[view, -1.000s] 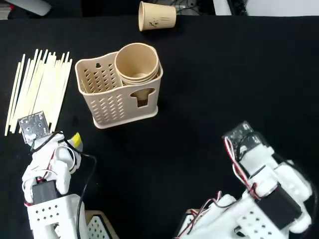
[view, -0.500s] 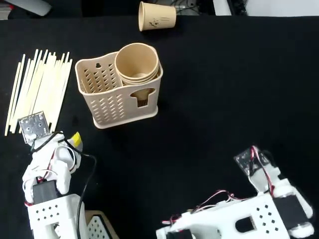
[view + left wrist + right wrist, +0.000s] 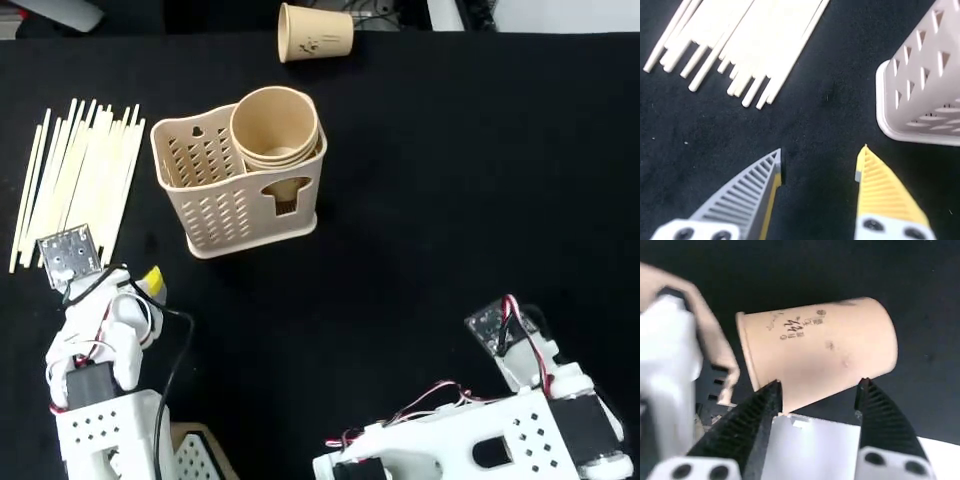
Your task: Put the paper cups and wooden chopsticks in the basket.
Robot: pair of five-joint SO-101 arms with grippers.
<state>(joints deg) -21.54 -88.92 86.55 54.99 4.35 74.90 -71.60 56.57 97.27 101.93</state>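
A beige perforated basket (image 3: 235, 215) stands left of the table's middle, with stacked paper cups (image 3: 273, 125) in its right compartment. Another paper cup (image 3: 315, 32) lies on its side at the far edge. Several wooden chopsticks (image 3: 75, 170) lie in a loose bundle left of the basket. My left gripper (image 3: 821, 160) hangs open over bare cloth, short of the chopsticks' (image 3: 740, 45) ends and beside the basket's corner (image 3: 920, 85). My right gripper (image 3: 819, 390) is open, and a different lying cup shows beyond its fingers, untouched.
A black cloth (image 3: 450, 180) covers the table. The left arm (image 3: 100, 340) sits at the near left, the right arm (image 3: 520, 400) folded low at the near right. Clutter and cables lie beyond the far edge (image 3: 400, 15).
The right arm has drawn back and folded toward the near edge, its wrist turning; it has barely shifted in the last half second. The left arm, basket, cups and chopsticks have stayed put.
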